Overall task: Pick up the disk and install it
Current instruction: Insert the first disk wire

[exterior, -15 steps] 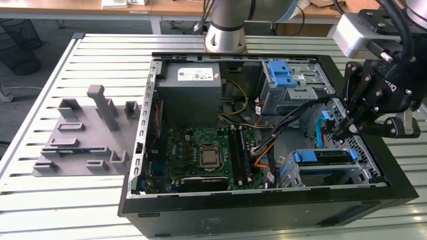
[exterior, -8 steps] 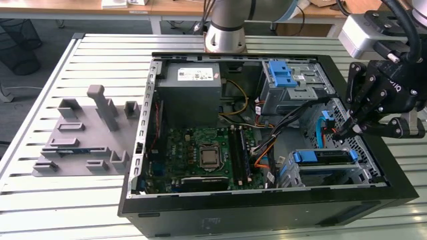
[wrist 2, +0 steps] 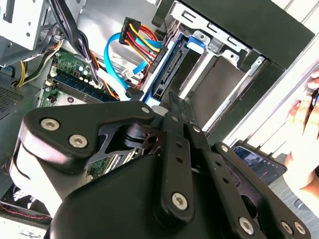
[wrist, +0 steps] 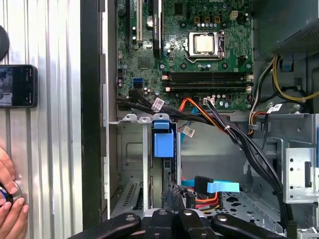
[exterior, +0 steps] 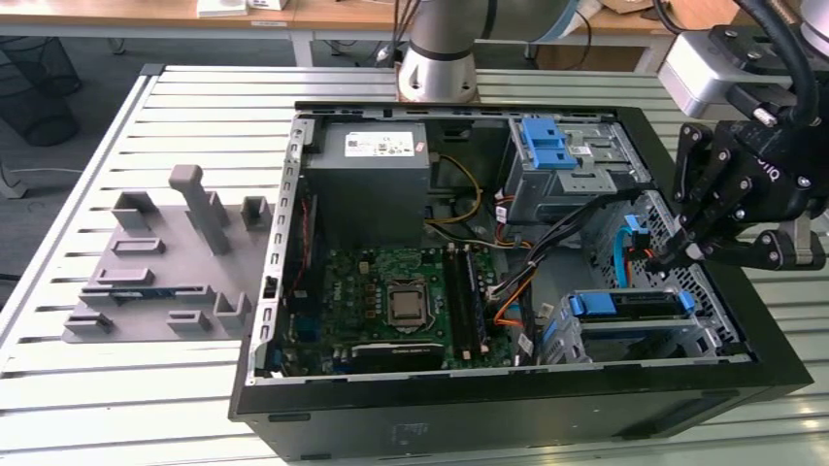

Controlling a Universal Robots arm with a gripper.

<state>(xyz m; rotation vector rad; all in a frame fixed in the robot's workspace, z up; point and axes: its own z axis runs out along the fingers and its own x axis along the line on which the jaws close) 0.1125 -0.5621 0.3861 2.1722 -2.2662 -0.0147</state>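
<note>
The disk (exterior: pixel 631 305) sits upright in the drive cage at the near corner of the open computer case, on the exterior view's right, with its blue carrier frame showing along the top. In both wrist views it is slotted into the metal cage, blue tab (wrist: pixel 163 138) and blue edge (wrist 2: pixel 168 62) visible. My gripper (exterior: pixel 669 259) hangs just above the cage's far side, beside the blue and orange cables. Its black fingers (wrist: pixel 174 215) lie together, shut, with nothing seen between them, and the fingertips (wrist 2: pixel 173 103) point at the disk's connector end without clearly touching it.
A grey power supply (exterior: pixel 376 175), the motherboard (exterior: pixel 402 301) and a blue-latched upper bay (exterior: pixel 550 146) fill the case. A blue data cable (wrist: pixel 214 185) and black cable bundle cross near the cage. A grey fixture (exterior: pixel 169 262) lies on the slatted table. A phone (wrist: pixel 17 85) and a person's hand (wrist: pixel 7 201) are beside the case.
</note>
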